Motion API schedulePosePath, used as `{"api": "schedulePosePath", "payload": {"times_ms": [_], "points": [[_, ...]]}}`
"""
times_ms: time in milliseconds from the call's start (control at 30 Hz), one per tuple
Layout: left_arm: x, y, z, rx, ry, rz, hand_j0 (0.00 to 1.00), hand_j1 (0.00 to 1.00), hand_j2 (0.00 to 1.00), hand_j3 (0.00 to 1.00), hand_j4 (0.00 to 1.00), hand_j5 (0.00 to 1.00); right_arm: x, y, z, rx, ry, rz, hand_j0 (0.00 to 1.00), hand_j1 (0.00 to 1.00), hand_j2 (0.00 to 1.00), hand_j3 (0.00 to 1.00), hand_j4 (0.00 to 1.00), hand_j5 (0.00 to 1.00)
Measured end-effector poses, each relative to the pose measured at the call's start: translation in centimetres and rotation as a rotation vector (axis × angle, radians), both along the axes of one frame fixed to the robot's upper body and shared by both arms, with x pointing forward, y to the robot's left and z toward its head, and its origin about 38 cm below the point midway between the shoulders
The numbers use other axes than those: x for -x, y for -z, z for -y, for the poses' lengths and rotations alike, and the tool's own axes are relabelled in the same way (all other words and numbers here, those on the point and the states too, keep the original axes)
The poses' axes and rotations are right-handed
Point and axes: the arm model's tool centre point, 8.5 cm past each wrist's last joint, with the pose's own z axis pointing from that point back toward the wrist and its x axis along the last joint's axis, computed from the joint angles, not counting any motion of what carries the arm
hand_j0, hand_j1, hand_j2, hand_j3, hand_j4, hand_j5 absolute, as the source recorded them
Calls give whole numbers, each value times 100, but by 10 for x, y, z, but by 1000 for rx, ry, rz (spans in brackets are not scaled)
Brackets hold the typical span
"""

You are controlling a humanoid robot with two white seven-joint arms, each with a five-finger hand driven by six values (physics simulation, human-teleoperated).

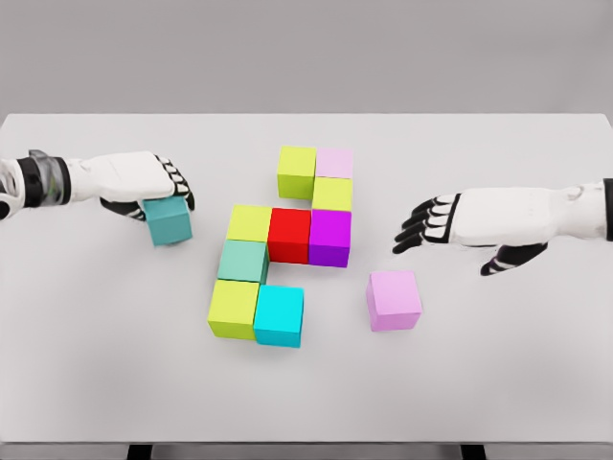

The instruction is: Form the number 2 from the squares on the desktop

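White desk [86,364] fills our view under a grey wall. Our left robot hand [158,192] curls over a teal cube [170,221], hiding its top. Right of it, nine touching cubes [287,240] sit clustered. Our right robot hand [450,222] hovers spread above a lone pink cube [394,300].

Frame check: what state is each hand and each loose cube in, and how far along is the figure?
left hand: shut on teal cube
right hand: open, holding nothing
pink cube: loose on table, apart from figure
cube figure: nine touching cubes, 2 unfinished
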Motion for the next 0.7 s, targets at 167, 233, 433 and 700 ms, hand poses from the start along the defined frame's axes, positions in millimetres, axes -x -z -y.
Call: {"api": "schedulePosePath", "payload": {"times_ms": [167,233,433,700], "points": [[-8,-3,3,5,-11,9,68,68,68,68,68,68,-6,-42,30,43,72,83,99,99,99,99,99,99],[-12,-3,4,8,-17,10,68,68,68,68,68,68,-12,-48,32,99,78,102,99,99,99,99,99,99],[-22,-5,6,14,-34,16,68,68,68,68,68,68,-13,-8,40,271,62,59,99,99,99,99,99,99],[-36,-12,9,22,-57,29,69,69,69,69,69,69,-10,27,26,368,-14,12,99,99,99,99,99,99]]}}
